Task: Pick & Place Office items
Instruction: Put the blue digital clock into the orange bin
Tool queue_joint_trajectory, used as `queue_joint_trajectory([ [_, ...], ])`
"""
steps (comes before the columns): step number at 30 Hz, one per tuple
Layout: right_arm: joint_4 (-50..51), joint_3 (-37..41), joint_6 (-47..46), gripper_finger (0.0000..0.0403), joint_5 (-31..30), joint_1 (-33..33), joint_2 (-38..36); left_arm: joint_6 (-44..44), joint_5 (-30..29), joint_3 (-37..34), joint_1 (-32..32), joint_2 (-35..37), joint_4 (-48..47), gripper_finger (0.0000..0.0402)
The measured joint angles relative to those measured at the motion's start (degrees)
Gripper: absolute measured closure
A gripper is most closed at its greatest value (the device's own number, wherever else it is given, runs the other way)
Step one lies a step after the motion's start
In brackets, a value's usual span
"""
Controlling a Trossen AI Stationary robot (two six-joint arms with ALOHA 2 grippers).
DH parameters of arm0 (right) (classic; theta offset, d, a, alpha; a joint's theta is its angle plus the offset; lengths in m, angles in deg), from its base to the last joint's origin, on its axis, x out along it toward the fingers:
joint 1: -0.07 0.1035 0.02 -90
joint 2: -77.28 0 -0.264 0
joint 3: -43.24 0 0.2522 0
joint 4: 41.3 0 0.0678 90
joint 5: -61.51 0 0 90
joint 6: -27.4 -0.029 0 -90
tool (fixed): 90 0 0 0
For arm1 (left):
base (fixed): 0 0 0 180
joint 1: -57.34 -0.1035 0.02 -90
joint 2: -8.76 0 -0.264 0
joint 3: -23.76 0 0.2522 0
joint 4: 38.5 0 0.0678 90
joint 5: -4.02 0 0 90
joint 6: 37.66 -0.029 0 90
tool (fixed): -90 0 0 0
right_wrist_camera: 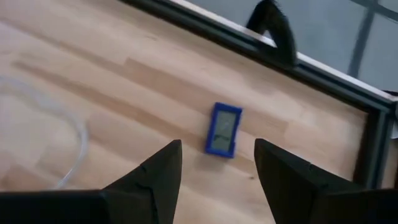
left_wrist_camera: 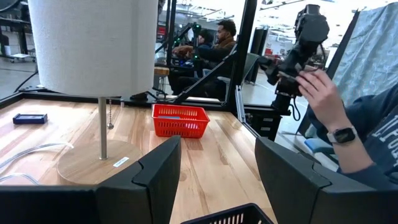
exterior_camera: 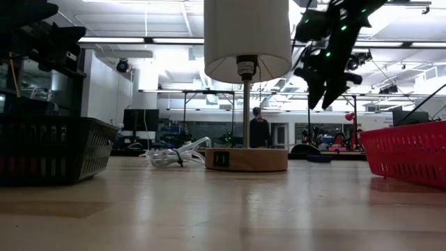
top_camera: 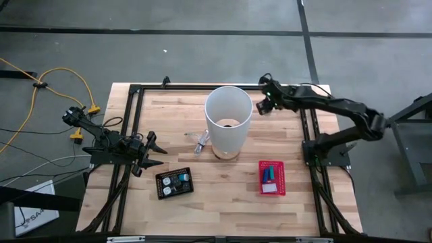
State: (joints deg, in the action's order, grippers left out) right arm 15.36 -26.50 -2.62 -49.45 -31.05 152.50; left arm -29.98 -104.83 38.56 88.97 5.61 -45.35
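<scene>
A small flat blue item with a grey window point(right_wrist_camera: 224, 129) lies on the table near its far edge, also seen in the left wrist view point(left_wrist_camera: 30, 118). My right gripper point(right_wrist_camera: 217, 149) hovers open above it, up in the air point(exterior_camera: 324, 87) beside the lamp shade point(top_camera: 262, 106). A red mesh basket point(top_camera: 262, 179) holds blue and teal sticks point(top_camera: 270, 173) and a white block point(top_camera: 270, 188). A black tray point(top_camera: 162, 191) holds small white and teal pieces point(top_camera: 177, 181). My left gripper point(top_camera: 154, 152) waits open at the table's left side point(left_wrist_camera: 217, 146).
A lamp with a tall white shade point(top_camera: 228, 121) on a round wooden base point(exterior_camera: 245, 159) stands mid-table, its clear cable point(exterior_camera: 174, 155) coiled to the left. A black frame rail point(right_wrist_camera: 261, 46) runs along the far edge. A person's hand point(left_wrist_camera: 323, 93) holds a dark device beyond the near edge.
</scene>
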Motion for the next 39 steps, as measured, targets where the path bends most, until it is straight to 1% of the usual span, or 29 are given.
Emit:
queue_joint_trajectory([
  [2, 0.2, -1.4, 0.7, 0.0215, 0.4, -1.5, 2.6, 0.0, 0.0, 0.0, 0.0, 0.0, 0.0, 0.0202],
  [5, 0.2, -2.7, 1.5, 0.0215, 2.8, -3.1, 5.9, 0.0, 0.0, 0.0, 0.0, 0.0, 0.0, 0.0202],
  [9, 0.0, -3.1, 1.5, 0.0215, 4.4, -4.2, 8.5, 0.0, 0.0, 0.0, 0.0, 0.0, 0.0, 0.0202],
  [14, -1.1, -3.1, -0.7, 0.0215, 4.5, -5.6, 8.9, 0.0, 0.0, 0.0, 0.0, 0.0, 0.0, 0.0202],
  [20, -1.6, -3.1, -1.8, 0.0215, 6.5, -8.0, 9.5, 0.0, 0.0, 0.0, 0.0, 0.0, 0.0, 0.0202],
  [23, -1.8, -3.1, -1.9, 0.0215, 6.7, -8.8, 11.1, 0.0, 0.0, 0.0, 0.0, 0.0, 0.0, 0.0202],
  [30, -2.8, -3.1, -3.2, 0.0215, 10.5, -10.5, 15.7, 0.0, 0.0, 0.0, 0.0, 0.0, 0.0, 0.0202],
  [39, -2.9, -3.1, -3.3, 0.0215, 10.6, -10.7, 18.5, 0.0, 0.0, 0.0, 0.0, 0.0, 0.0, 0.0202],
])
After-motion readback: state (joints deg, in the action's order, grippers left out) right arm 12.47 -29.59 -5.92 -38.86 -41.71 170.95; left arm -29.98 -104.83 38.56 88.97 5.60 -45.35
